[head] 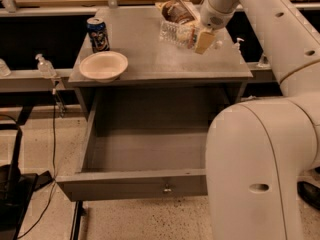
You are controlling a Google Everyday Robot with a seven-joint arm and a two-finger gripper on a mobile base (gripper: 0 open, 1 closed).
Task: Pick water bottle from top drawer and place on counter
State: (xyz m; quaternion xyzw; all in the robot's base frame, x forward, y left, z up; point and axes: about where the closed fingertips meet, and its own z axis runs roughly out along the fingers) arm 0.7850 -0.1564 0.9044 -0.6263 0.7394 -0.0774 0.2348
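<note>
My gripper [200,38] is over the right rear part of the counter [145,59], shut on the water bottle [175,33]. The bottle is clear and ribbed. It is held roughly level, sticking out to the left of the fingers, a little above the grey top. Its cap end is hidden by the gripper. The top drawer [130,184] stands pulled out below the counter, its grey inside bare where I can see it. My arm hides its right part.
A white bowl [103,65] and a dark blue can [98,34] stand on the counter's left side. A brown snack bag [176,11] lies at the back. Small pump bottles [44,66] stand on side ledges. My arm's large white body [260,174] fills the right foreground.
</note>
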